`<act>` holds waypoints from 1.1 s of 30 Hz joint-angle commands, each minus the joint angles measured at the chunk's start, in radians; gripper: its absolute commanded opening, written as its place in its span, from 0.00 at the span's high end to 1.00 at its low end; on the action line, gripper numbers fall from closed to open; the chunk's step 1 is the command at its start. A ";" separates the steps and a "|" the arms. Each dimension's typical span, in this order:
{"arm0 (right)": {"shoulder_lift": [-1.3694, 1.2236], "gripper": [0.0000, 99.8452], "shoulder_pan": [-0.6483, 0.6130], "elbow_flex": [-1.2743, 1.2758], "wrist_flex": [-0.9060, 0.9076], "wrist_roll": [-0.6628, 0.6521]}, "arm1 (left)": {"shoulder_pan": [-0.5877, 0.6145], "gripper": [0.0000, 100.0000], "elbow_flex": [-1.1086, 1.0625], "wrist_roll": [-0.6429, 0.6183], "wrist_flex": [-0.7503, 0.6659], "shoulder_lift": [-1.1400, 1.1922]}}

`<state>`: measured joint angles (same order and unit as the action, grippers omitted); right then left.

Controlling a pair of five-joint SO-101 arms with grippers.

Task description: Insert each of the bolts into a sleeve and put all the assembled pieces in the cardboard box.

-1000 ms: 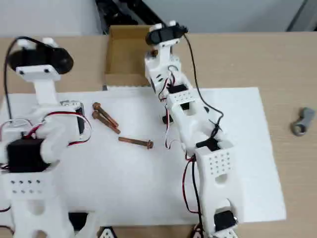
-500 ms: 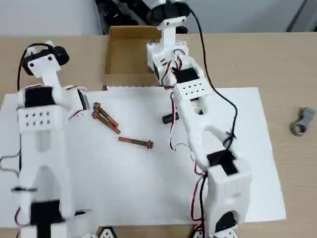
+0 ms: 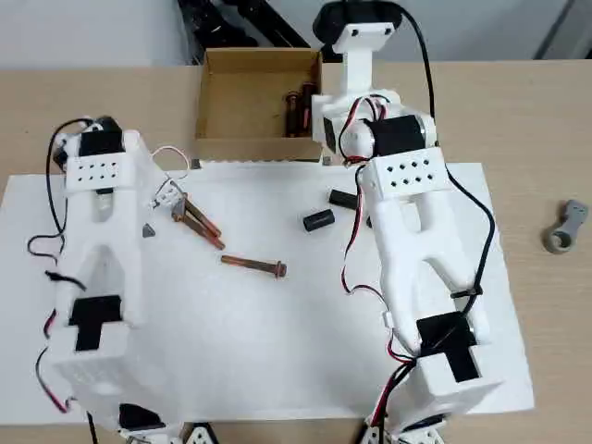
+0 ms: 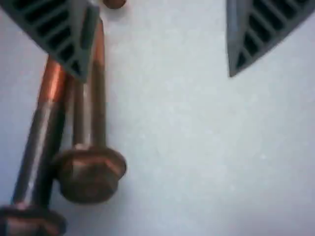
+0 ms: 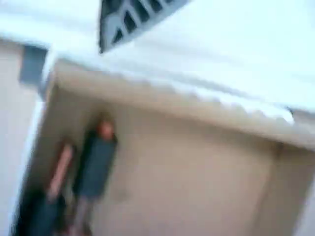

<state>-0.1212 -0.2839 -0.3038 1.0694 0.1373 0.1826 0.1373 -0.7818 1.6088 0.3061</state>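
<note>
bolts (image 4: 83, 147), two touching side by side on the white sheet (image 4: 197, 157), are seen under one side of the left end effector (image 4: 155, 64), whose jaws are spread apart. a single shank is best centred between them before closing, lest the neighbour be dragged along.

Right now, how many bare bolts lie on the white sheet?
3: two bolts together at the left hand, one lone bolt farther along the sheet; more could be hidden.

A light wooden counter (image 3: 518, 102), evenly lit, carries a large white sheet (image 3: 277, 351) across its near and middle part, with a pale grey surface (image 3: 83, 32) and dark equipment (image 3: 231, 23) beyond its far edge.
</note>
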 commanded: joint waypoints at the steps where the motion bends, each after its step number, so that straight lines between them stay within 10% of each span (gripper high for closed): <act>1: 0.062 0.86 0.015 -0.048 0.027 0.006 | 0.003 0.83 0.088 -0.054 0.003 0.041; 33: 0.058 0.86 0.010 -0.046 0.062 0.011 | -0.051 0.83 0.286 -0.201 0.100 0.358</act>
<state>-0.1212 -0.2808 -0.3038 1.1308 0.1373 0.1227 0.4028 -0.9812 1.6809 0.6590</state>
